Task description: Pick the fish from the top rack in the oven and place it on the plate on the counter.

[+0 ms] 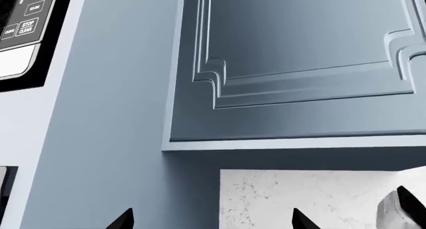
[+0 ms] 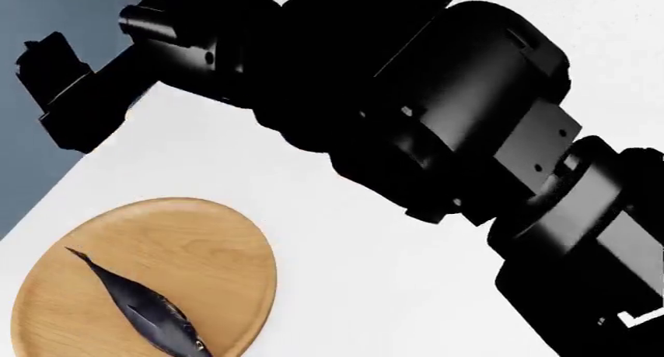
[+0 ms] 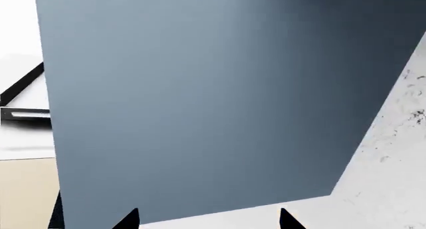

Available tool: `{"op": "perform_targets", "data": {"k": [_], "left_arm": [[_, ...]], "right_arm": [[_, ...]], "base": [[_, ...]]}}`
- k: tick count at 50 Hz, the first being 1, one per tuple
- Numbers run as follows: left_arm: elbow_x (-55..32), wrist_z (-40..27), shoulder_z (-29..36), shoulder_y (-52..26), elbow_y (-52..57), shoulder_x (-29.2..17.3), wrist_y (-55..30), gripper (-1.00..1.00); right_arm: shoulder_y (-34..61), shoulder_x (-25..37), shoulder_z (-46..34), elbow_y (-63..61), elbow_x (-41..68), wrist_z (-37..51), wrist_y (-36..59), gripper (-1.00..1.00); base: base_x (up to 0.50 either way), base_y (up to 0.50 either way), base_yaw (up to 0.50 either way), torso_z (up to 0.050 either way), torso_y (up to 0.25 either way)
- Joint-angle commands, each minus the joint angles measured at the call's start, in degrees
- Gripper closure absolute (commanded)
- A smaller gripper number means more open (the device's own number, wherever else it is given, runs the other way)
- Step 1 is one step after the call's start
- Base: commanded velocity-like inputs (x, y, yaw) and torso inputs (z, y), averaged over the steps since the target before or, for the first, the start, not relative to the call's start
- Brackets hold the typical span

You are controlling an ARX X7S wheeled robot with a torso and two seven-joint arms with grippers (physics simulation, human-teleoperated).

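Fish (image 2: 145,306) on plate (image 2: 155,283) — plate on counter (image 2: 374,279).

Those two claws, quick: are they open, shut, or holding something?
Left gripper: open, fingertips apart, holding nothing.
Right gripper: open, fingertips apart, holding nothing.
The fish already lies on the plate.

Fish (image 2: 145,306): dark purplish-blue. Plate (image 2: 197,248): tan wood, faint grain. Counter (image 2: 353,271) plain white; cabinet door (image 1: 300,64) grey-blue; backsplash (image 1: 300,199) white, speckled.

Bright, even, sharp simulator renders.
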Motion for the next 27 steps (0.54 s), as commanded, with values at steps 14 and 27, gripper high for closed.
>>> {"op": "perform_targets", "data": {"k": [14,27], "left_arm": [[3.7,3.6,0.9,3.3,-1.7,0.1,2.0,-1.00],[9.0,6.5,2.6,7.6,-4.2,1.6,4.1,-1.00]], "right_arm": [[0.2,27.0,15.0,-43.2,12.2,41.0,0.1,-1.00],[-28.2,39.2,15.8,-61.0,1.9,50.5,-15.7,-1.00]], "base": [[0.00,0.00,0.00,0.000,0.000],[0.00,0.00,0.00,0.000,0.000]]}}
